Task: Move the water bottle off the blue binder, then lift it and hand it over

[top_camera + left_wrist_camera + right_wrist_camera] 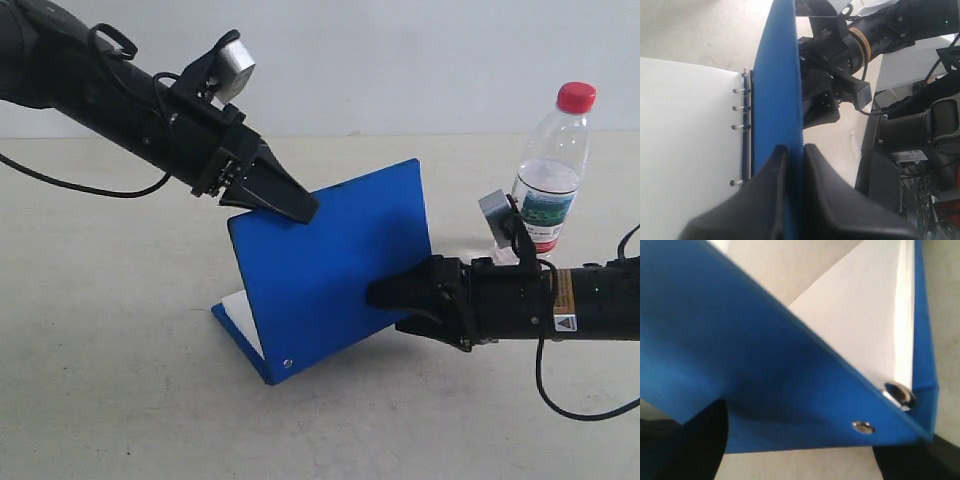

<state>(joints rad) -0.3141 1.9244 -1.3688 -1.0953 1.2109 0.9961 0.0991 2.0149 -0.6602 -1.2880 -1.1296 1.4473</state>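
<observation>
Low at the front, right gripper (pixel 385 306) has its jaws spread wide, tips at the lower right edge of the raised cover; can't tell if they touch it. Next, blue binder (pixel 330 265) stands open on the table (pixel 100 390): back cover flat, front cover tilted up, white pages (pixel 243 318) showing underneath, two silver rivets (pixel 288 364) near the spine. Up top, left gripper (pixel 298 206) is clamped tight on the cover's upper left edge, holding it up. Farther back, water bottle (pixel 550 170) stands upright on the table, off the binder, behind the right arm, red cap on.
</observation>
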